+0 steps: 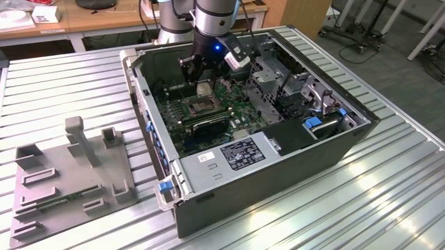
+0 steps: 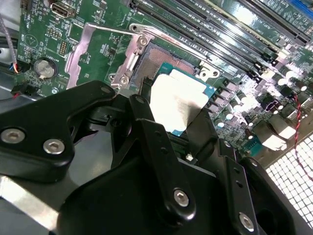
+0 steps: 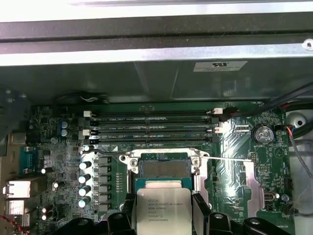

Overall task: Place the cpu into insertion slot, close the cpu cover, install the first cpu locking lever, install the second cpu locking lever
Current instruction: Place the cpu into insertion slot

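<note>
**Cpu.** The cpu [image 3: 162,208], a small flat square chip with a silvery-grey metal top, is held nearest the wrist cameras. Faint print is carried on its lid. In the second wrist view the cpu [image 2: 176,100] is brightly lit, and a narrow blue-green border is exposed along its far edges.

**End effector.** The black end effector [image 3: 164,211] is clenched on the cpu. Its two fingers [image 3: 128,213] are drawn in to the width of the chip, one set against each of two opposite sides. In the second wrist view one finger [image 2: 146,127] is seen laid along the near side of the chip.

**Insertion slot.** Just beyond the chip lies the insertion slot [image 3: 164,169], a small square dark socket with a silvery metal rim. The cpu is held just short of it and is not seated in it. The socket's contact field is left uncovered.

**Cpu cover.** The cpu cover [image 2: 76,49], a thin square silvery metal frame plate with a cut-out centre, is swung open. It is laid to one side of the socket, over the green circuit board [image 3: 49,147].

**Surroundings.** Farther on, long narrow black memory slots [image 3: 151,125] are ranged in parallel. Behind them the grey metal wall [image 3: 156,54] of the case is seen.

**Exterior view.** The end effector [image 1: 203,86] is shown lowered into the open dark computer case [image 1: 278,172], above the insertion slot [image 1: 197,108]. The case is set on a slatted metal table [image 1: 347,208]. A grey moulded fixture [image 1: 70,177] is set well apart from the case, towards the exterior view's left.
</note>
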`<state>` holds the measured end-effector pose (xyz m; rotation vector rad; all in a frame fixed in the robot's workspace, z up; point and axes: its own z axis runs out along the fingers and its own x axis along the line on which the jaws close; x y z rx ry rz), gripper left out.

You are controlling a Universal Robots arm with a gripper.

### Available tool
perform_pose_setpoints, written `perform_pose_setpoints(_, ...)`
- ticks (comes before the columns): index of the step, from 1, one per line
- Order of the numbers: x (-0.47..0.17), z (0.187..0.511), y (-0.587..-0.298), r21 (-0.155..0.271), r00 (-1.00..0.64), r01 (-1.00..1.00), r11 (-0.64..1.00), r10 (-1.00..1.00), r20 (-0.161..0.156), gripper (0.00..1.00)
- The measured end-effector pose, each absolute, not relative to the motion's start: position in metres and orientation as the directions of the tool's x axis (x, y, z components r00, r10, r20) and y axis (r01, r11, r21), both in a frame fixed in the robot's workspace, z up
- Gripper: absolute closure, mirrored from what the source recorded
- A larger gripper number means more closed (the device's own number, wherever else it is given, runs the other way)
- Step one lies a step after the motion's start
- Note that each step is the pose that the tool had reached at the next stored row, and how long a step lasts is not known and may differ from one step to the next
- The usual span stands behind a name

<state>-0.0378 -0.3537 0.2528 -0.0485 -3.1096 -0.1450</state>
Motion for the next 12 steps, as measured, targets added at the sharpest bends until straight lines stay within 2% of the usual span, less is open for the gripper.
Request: perform_pose_setpoints(12,-0.0354,0.2493,-0.3537,0.093,-0.999,0.032,0.995,0.03,0.03,0.46)
